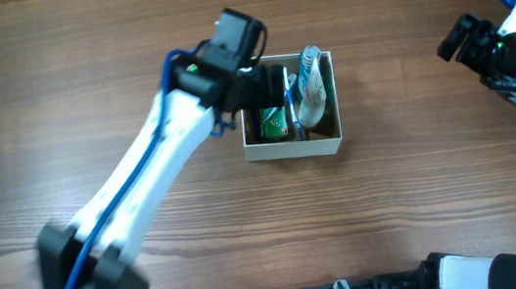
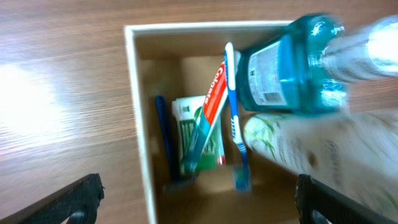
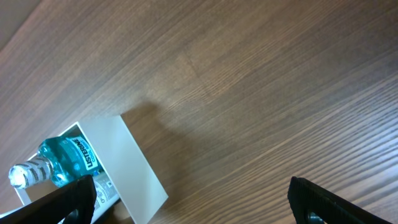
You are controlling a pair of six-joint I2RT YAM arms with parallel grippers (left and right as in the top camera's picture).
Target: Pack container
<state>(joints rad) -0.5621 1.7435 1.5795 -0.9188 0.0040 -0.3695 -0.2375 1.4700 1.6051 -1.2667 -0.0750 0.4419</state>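
Observation:
The container [image 1: 294,147] is a small white-walled box with a tan inside, at the table's middle. It holds a blue mouthwash bottle [image 1: 309,64], a white tube [image 1: 312,98], a blue toothbrush [image 1: 293,110] and a green box [image 1: 272,122]. My left gripper [image 1: 269,86] hovers over its left part, open and empty. The left wrist view shows the container wall [image 2: 140,124], a Colgate toothpaste [image 2: 208,118], the toothbrush [image 2: 233,118], the mouthwash [image 2: 286,68] and the white tube [image 2: 311,149] beyond the open left jaws [image 2: 199,199]. My right gripper [image 1: 464,38] is open and empty at the far right.
The right wrist view shows the container's white outer wall [image 3: 134,162] and the mouthwash [image 3: 62,162] at lower left, with bare wood table [image 3: 261,93] around the open right jaws [image 3: 193,199]. A dark blue slim item [image 2: 163,137] lies by the container's left wall.

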